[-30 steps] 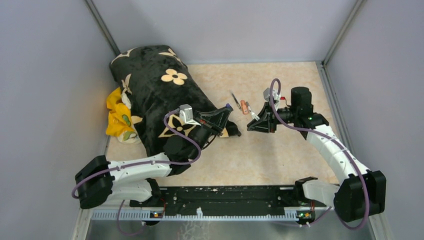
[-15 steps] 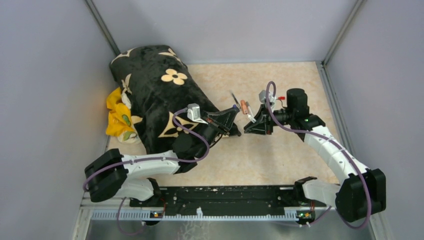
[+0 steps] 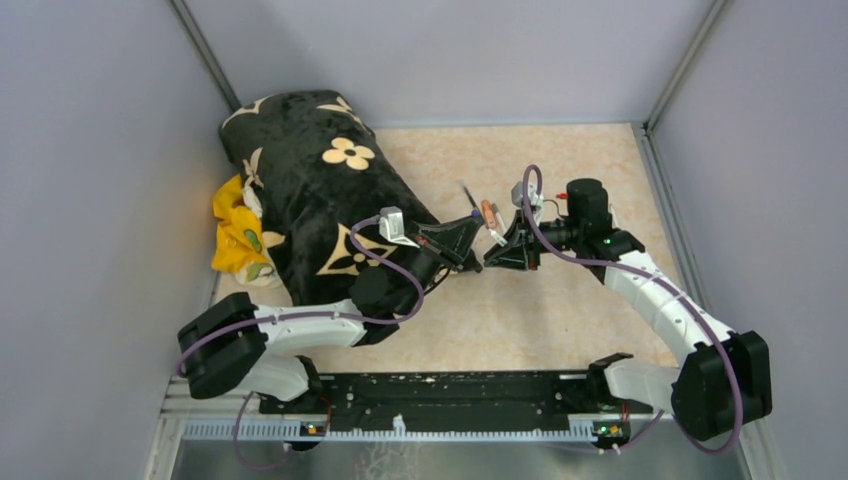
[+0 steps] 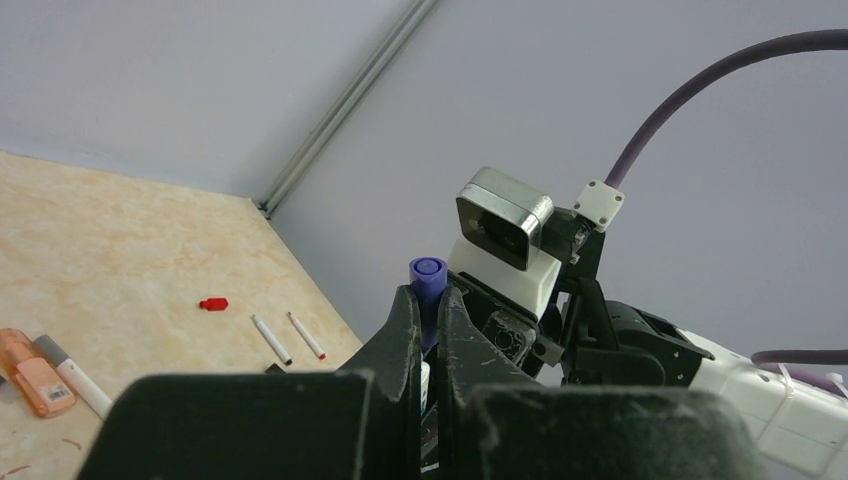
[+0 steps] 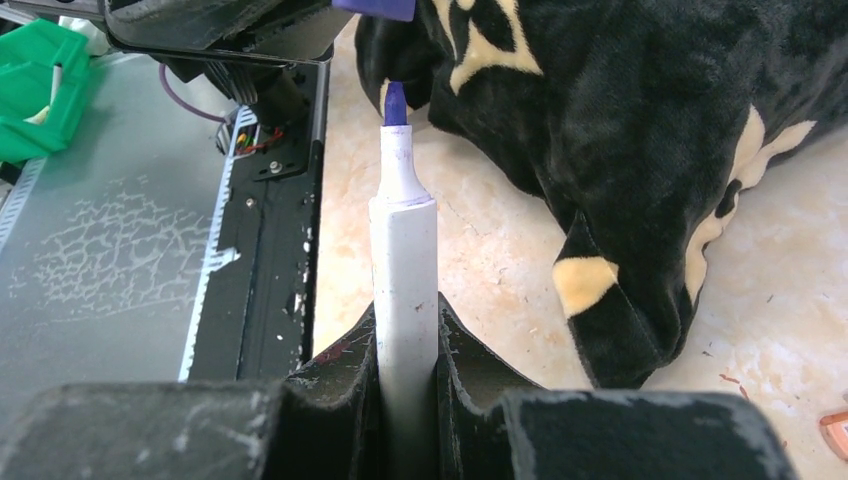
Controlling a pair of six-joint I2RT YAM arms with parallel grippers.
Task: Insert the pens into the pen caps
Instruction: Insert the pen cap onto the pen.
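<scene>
My left gripper (image 4: 428, 302) is shut on a purple pen cap (image 4: 428, 282) that sticks out past its fingertips. Facing it, my right gripper (image 5: 405, 335) is shut on a white-barrelled pen (image 5: 404, 240). The pen's purple tip (image 5: 395, 103) points at the cap's (image 5: 375, 7) mouth, a small gap short of it. From above, the left gripper (image 3: 472, 226) and right gripper (image 3: 492, 250) meet nose to nose at mid-table. On the table lie a red cap (image 4: 213, 304), two white pens (image 4: 271, 340), an orange marker (image 4: 35, 372) and a thin dark pen (image 3: 467, 193).
A black plush blanket with cream flowers (image 3: 320, 190) fills the left of the table, close under my left arm, with a yellow cloth (image 3: 238, 235) beside it. A green bin (image 5: 35, 75) sits off the table's near edge. Grey walls close in the back and sides.
My left gripper has swung right with the purple cap and my right gripper has moved left with the pen, so the gap between them has nearly closed.
</scene>
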